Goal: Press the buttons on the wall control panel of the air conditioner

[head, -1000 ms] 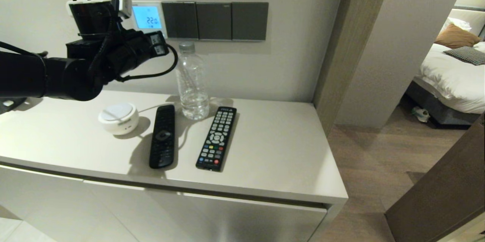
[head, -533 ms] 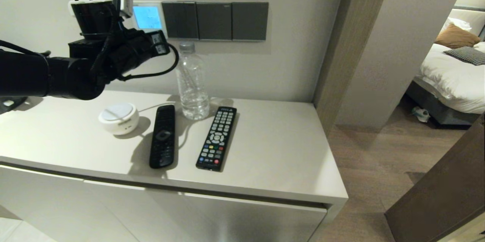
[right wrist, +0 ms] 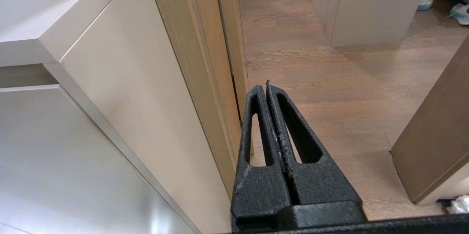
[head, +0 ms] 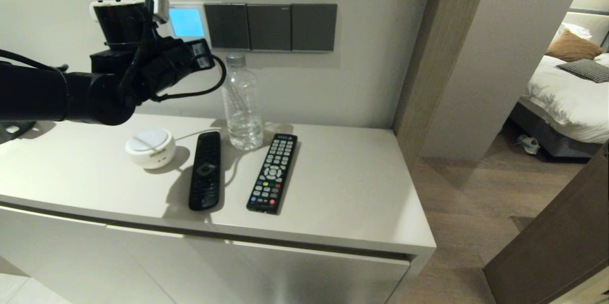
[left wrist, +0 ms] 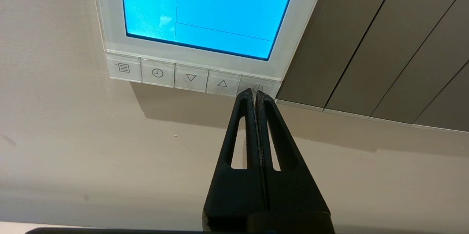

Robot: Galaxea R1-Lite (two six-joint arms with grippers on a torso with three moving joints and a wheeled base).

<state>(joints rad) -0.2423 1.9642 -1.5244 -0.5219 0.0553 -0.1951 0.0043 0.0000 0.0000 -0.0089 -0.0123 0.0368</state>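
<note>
Since the earlier frames, the digits have vanished from the lit blue screen of the air conditioner's wall control panel (left wrist: 205,10), a square of glossy white plastic directly beyond the left pincer (left wrist: 254,94). That pincer's two matte black, wedge-shaped fingers are pressed together, their joint tip resting against the power key at the end of the buttons (left wrist: 190,77), a row of small, translucent rectangular keys nearest the smooth dark grey switch plates (left wrist: 384,43). Held low beside the bench's (right wrist: 22,29) smooth beige cabinet, the right pincer (right wrist: 266,85) has its rough-grained black fingers together above wood-grain flooring.
</note>
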